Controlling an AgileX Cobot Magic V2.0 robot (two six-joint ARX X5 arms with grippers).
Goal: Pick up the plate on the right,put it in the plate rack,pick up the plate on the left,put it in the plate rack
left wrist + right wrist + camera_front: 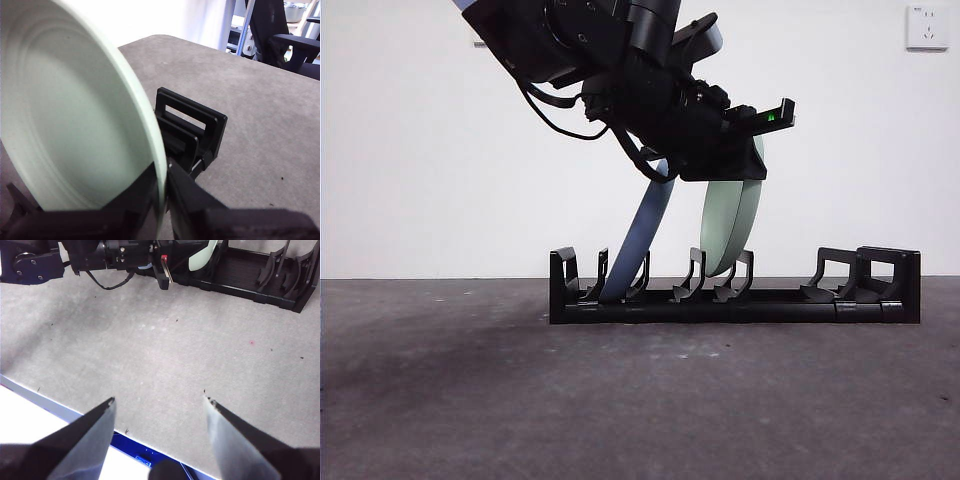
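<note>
Your left gripper comes down from the 11 o'clock corner of the front view, clenched on the rim of a pale green plate. The plate stands nearly upright, its lower edge just entering a middle slot of the black plate rack on the grey table. At about 9 o'clock from it, a blue plate leans in another slot. Your right gripper hangs released above bare table, well apart from the rack.
</note>
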